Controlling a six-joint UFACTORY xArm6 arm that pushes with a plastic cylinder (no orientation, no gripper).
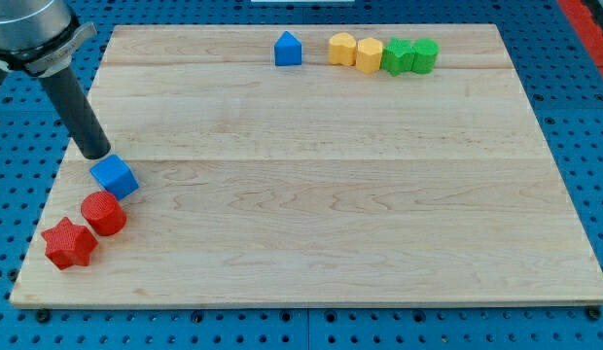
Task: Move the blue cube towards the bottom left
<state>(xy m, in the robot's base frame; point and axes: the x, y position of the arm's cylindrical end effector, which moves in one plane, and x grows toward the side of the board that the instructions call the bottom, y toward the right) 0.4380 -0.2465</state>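
The blue cube point(115, 176) lies near the board's left edge, a little below mid-height. My tip point(93, 154) rests on the board just above and to the left of the cube, touching or almost touching its upper corner. The dark rod rises from there to the view's top left. A red cylinder point(102, 213) sits just below the cube, close to it. A red star point(69, 243) lies below and left of the cylinder, near the board's bottom left corner.
Along the board's top edge stand a blue house-shaped block point(288, 49), two yellow blocks point(341, 48) point(369, 54), and two green blocks point(398, 56) point(424, 54). The wooden board point(331, 194) lies on a blue perforated table.
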